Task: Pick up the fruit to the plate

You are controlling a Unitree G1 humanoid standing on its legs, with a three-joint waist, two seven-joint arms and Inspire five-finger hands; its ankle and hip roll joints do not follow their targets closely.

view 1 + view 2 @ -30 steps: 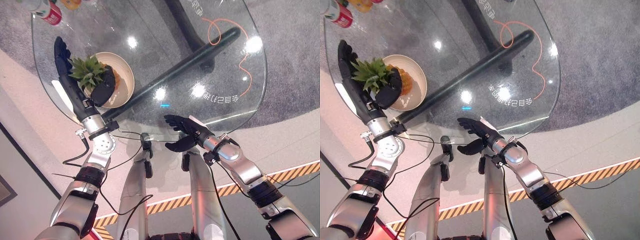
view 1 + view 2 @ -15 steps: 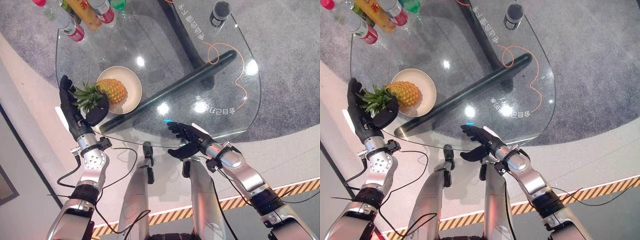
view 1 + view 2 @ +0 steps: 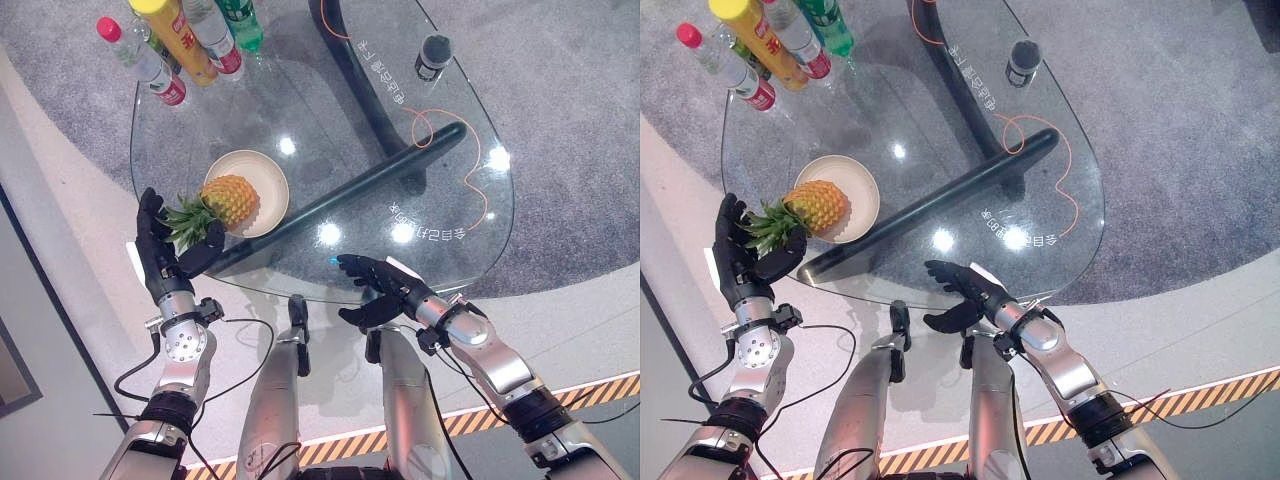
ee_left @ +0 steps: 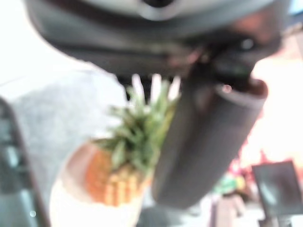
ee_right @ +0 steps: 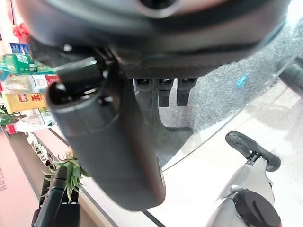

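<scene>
Pineapple [image 3: 229,198] lying on the plate [image 3: 268,172] at 8 o'clock on the glass table [image 3: 450,140], left hand [image 3: 160,252] fingers relaxed beside its leaves, right hand [image 3: 385,290] fingers spread wide, bottle labels illegible.

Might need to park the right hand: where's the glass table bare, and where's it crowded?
Bare: the glass between the plate, the dark cup and the right hand. Crowded: the bottles at the far left, and the plate with the pineapple at the left hand.

head stereo pair looking down, wrist cams close-up
</scene>
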